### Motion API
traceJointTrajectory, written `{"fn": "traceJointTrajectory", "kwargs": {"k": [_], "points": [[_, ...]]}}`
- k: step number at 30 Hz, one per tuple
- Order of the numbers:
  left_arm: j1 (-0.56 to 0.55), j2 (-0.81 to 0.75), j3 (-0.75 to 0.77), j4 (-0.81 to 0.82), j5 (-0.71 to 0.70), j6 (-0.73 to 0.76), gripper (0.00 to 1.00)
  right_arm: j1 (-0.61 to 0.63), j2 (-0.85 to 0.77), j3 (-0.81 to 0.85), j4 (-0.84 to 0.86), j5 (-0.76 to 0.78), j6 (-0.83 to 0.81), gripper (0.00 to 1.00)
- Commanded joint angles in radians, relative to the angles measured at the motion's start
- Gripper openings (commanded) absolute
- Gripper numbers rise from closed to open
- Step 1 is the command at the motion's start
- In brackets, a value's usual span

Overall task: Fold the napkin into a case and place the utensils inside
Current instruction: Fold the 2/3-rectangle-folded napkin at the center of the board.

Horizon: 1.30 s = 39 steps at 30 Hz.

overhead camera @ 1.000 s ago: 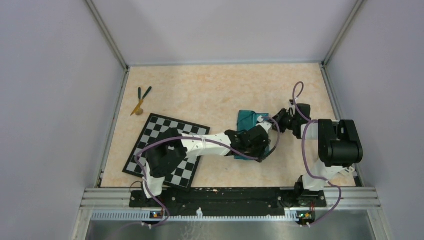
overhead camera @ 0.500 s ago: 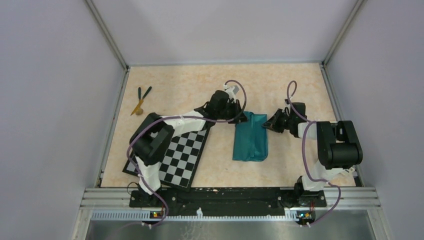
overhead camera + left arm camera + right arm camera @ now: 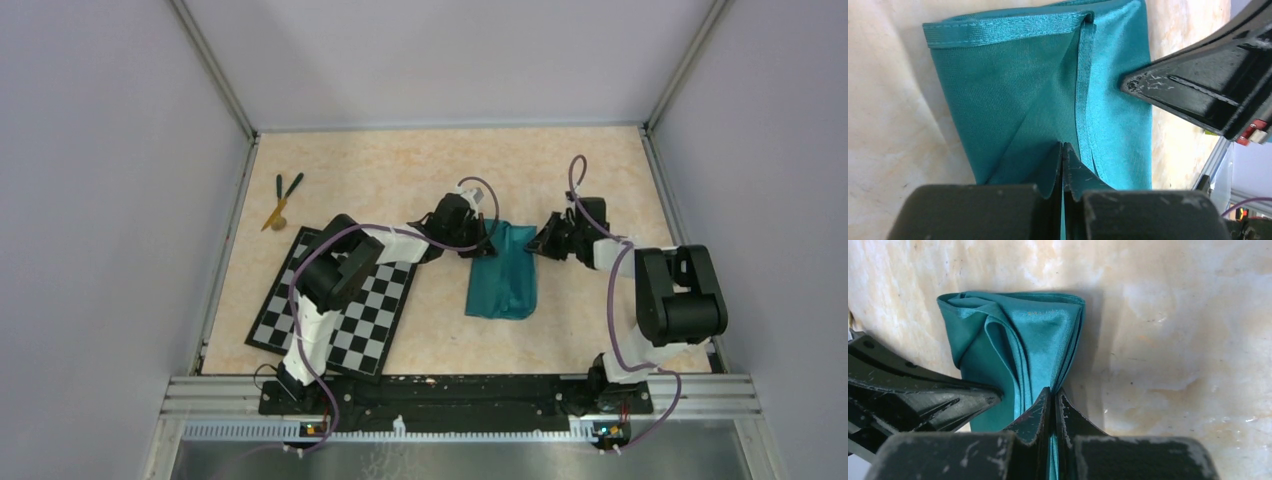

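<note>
The teal napkin [image 3: 502,285] lies folded into a narrow oblong on the table, right of the checkerboard. My left gripper [image 3: 484,244] is shut on its far left corner. In the left wrist view the black jaws [image 3: 1063,148] pinch a fold of the napkin [image 3: 1023,85]. My right gripper [image 3: 538,243] is shut on the far right corner; in the right wrist view it [image 3: 1053,393] clamps the layered edge of the napkin [image 3: 1033,335]. The utensils [image 3: 281,199], two tan ones with dark green handles, lie far off at the back left.
A black-and-white checkerboard mat [image 3: 340,310] lies at the front left, under the left arm. Grey walls with metal rails close in the table on three sides. Each gripper's fingers show in the other's wrist view [image 3: 1198,90] [image 3: 913,400].
My left arm swung from over the napkin's near end to its far left corner, and its jaws closed on the cloth. My right gripper kept its hold and turned slightly.
</note>
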Motion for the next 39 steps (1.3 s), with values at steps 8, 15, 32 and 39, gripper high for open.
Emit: {"fn": "traceJointTrajectory", "kwargs": {"k": [8, 15, 32, 39], "points": [[0.002, 0.04, -0.01, 0.064, -0.045, -0.011, 0.0, 0.195, -0.094, 0.214, -0.276, 0.333, -0.023, 0.0], [0.001, 0.032, -0.016, 0.084, -0.034, -0.016, 0.0, 0.341, -0.038, 0.304, -0.386, 0.514, 0.089, 0.0], [0.038, -0.215, -0.125, 0.042, 0.067, -0.03, 0.34, 0.384, 0.007, 0.349, -0.424, 0.596, 0.188, 0.0], [0.075, -0.234, -0.211, 0.039, 0.057, -0.055, 0.44, 0.39, 0.018, 0.364, -0.458, 0.624, 0.194, 0.0]]}}
